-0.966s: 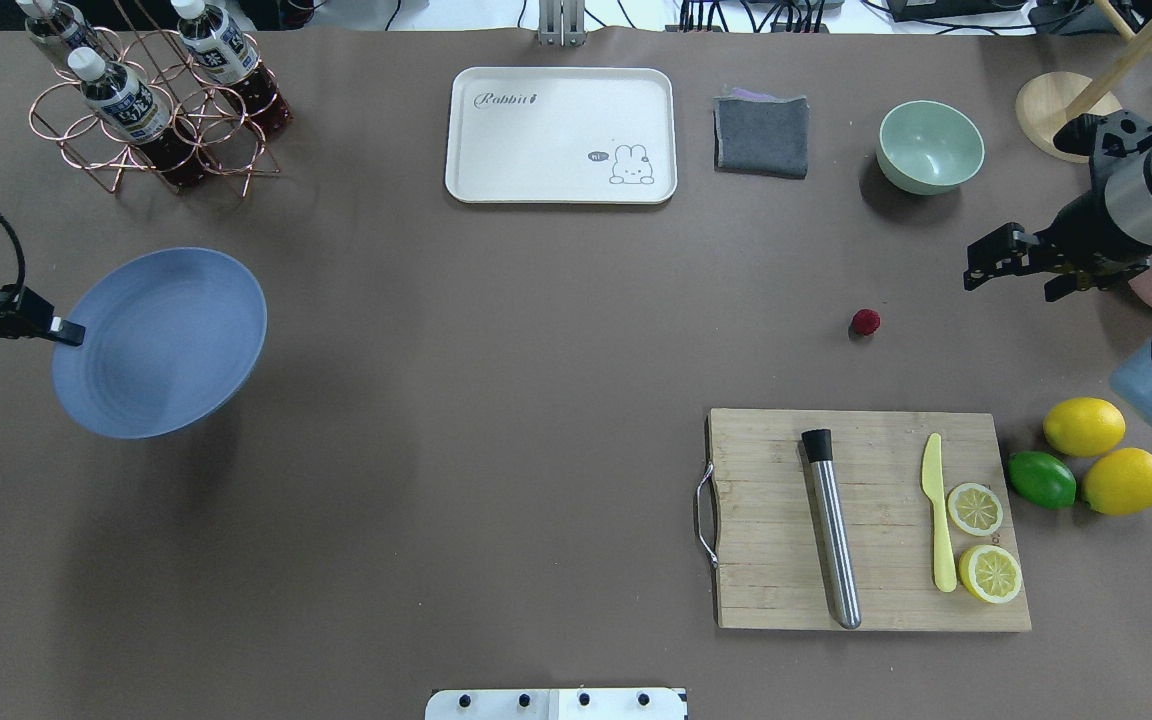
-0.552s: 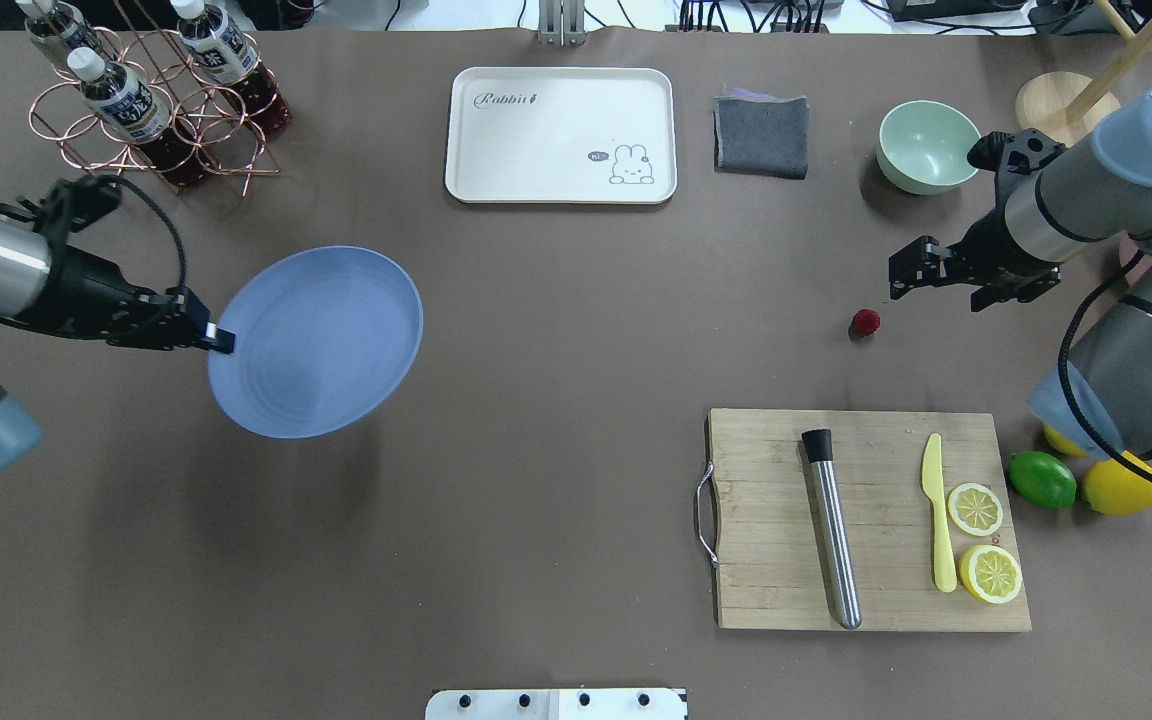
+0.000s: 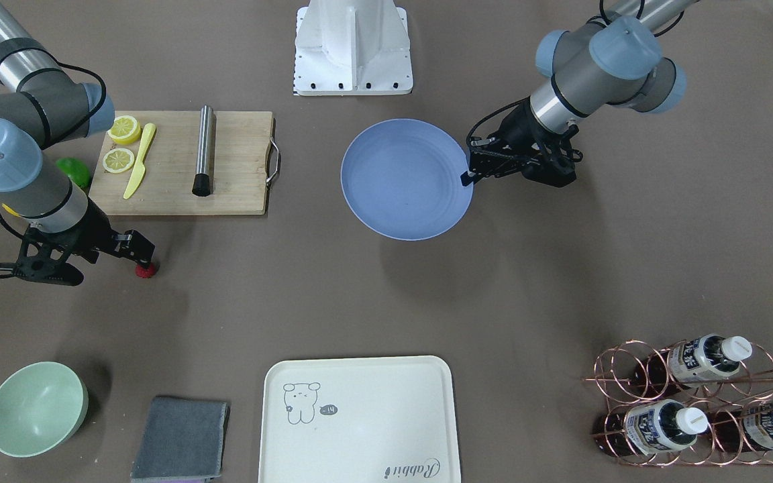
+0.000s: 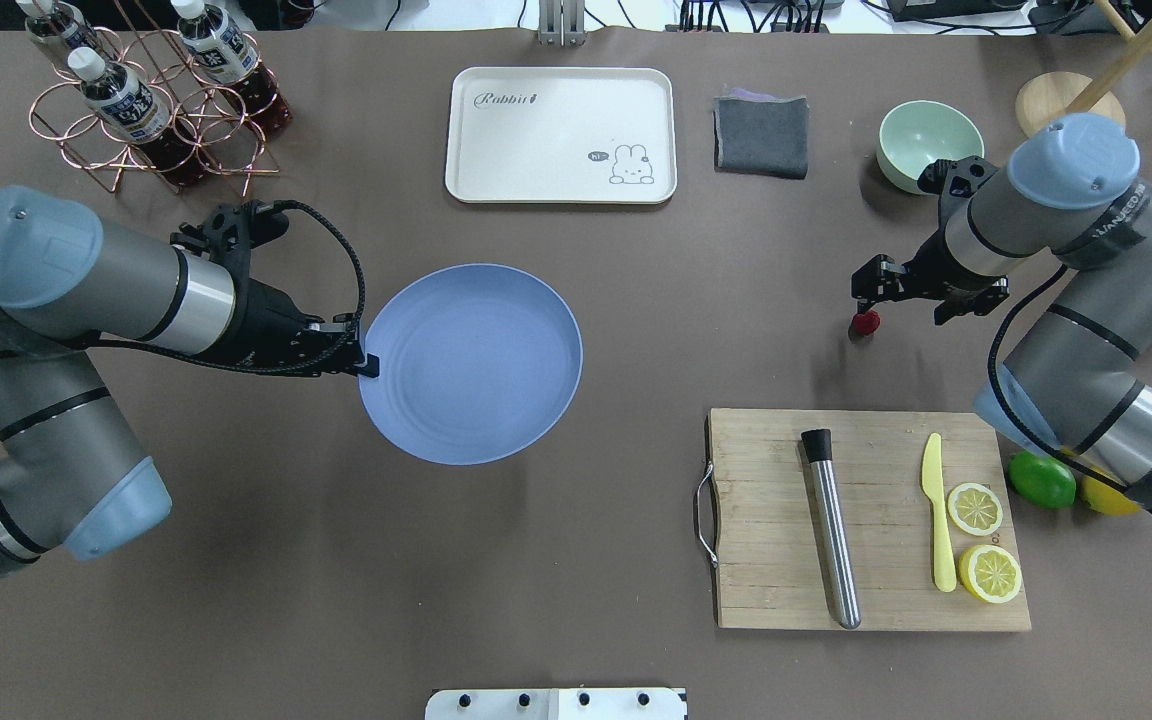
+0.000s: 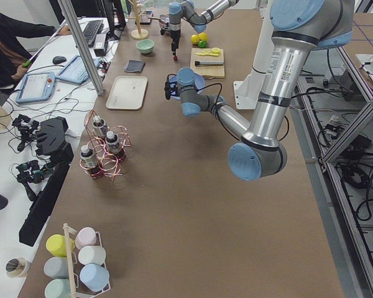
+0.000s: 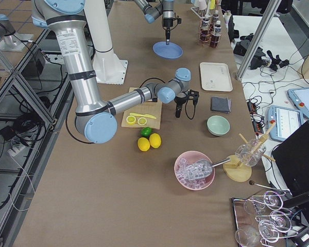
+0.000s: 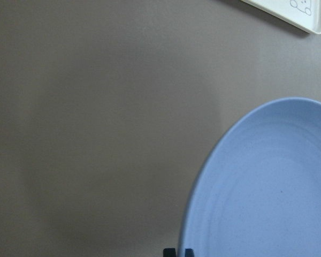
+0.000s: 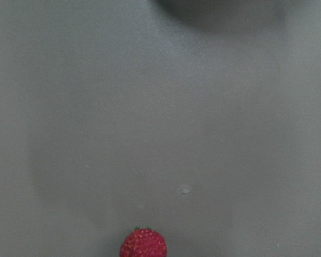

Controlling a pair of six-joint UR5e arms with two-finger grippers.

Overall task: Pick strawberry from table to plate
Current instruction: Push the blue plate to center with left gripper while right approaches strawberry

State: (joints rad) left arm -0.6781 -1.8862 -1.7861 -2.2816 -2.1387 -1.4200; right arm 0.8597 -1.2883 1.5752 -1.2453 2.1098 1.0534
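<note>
The strawberry (image 4: 867, 322) is a tiny dark-red berry lying on the grey-brown table (image 4: 576, 560), right of centre and beyond the cutting board. It also shows as the strawberry (image 3: 146, 270) and the strawberry (image 8: 144, 243). My right gripper (image 4: 866, 292) hangs just over it, open, with no finger touching the berry; the front view shows the right gripper (image 3: 143, 258) right beside it. The round periwinkle-blue plate (image 4: 471, 363) is held above the table's middle. My left gripper (image 4: 366, 362) is shut on its left rim. The plate (image 7: 267, 187) is empty.
A wooden cutting board (image 4: 871, 520) with a steel muddler, a yellow knife and lemon slices lies near the strawberry. A lime (image 4: 1041, 480) and lemons sit right of it. Behind stand a mint bowl (image 4: 921, 140), grey cloth (image 4: 761, 135), cream tray (image 4: 561, 135) and bottle rack (image 4: 151, 100).
My left arm has carried the plate rightwards from the table's left side to its middle. My right gripper has travelled left and come down over the strawberry.
</note>
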